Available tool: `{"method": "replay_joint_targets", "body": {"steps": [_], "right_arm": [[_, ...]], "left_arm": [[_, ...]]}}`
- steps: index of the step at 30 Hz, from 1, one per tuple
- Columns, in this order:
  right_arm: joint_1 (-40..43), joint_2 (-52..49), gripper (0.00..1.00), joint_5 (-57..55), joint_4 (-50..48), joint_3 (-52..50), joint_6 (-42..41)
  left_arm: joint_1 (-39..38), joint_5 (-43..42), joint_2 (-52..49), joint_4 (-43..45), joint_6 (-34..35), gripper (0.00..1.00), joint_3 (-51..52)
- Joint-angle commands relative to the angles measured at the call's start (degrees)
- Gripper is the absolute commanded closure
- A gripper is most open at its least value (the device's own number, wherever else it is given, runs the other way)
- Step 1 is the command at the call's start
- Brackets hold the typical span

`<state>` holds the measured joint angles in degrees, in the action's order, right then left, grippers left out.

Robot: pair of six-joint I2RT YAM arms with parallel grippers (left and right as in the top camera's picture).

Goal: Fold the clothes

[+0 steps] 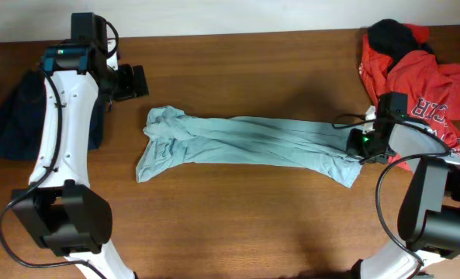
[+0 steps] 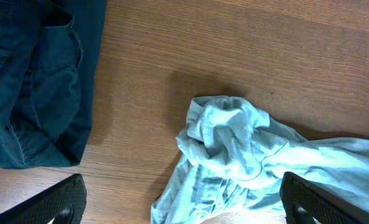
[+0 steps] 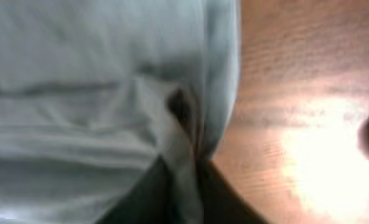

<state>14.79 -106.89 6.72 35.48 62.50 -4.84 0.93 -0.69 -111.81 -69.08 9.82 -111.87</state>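
Pinching one end of the grey-blue T-shirt (image 1: 245,143), the right gripper (image 1: 359,145) was clamped on cloth. Shirt lay stretched across the table (image 1: 253,225), left gripper (image 1: 139,80) wide open near the other end.

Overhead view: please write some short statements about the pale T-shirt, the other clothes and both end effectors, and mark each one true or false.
1. The pale T-shirt lies as a long bunched strip across the table. True.
2. The left end effector is shut on the pale T-shirt. False: it is open and holds nothing.
3. The right end effector pinches the right end of the pale T-shirt. True.
4. The dark navy garment lies on top of the pale T-shirt. False: it lies apart, at the table's left side.
5. The red T-shirts are neatly folded. False: they form a crumpled heap.
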Motion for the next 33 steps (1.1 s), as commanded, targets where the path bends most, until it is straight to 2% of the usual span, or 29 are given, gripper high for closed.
{"method": "replay_joint_targets", "body": {"steps": [1, 7, 16, 23, 28, 33], "right_arm": [[-0.48, -5.03, 0.94, -1.40, 0.68, -3.52, -1.70], [-0.46, -4.42, 0.96, -0.79, 3.69, -1.40, -2.78], [4.31, -2.73, 0.96, 0.98, 14.75, 10.34, -2.49], [8.66, -2.73, 0.96, 6.25, 20.22, 16.79, 2.19], [6.14, -2.73, 0.96, 6.60, 23.82, 20.37, 2.97], [-0.33, -2.75, 0.96, 8.24, 26.45, 23.85, 2.89]], "left_arm": [[-0.02, -0.44, 0.09, -0.07, -0.55, 0.01, -0.35], [-0.02, -0.42, 0.09, -0.42, -0.55, 0.01, -0.35], [-0.02, -0.44, 0.09, -0.66, -0.55, 0.01, -0.35], [-0.02, -0.44, 0.09, -0.61, -0.55, 0.01, -0.35], [-0.02, -0.46, 0.09, -0.59, -0.55, 0.01, -0.35], [-0.02, -0.44, 0.09, -0.61, -0.55, 0.01, -0.35]]}}
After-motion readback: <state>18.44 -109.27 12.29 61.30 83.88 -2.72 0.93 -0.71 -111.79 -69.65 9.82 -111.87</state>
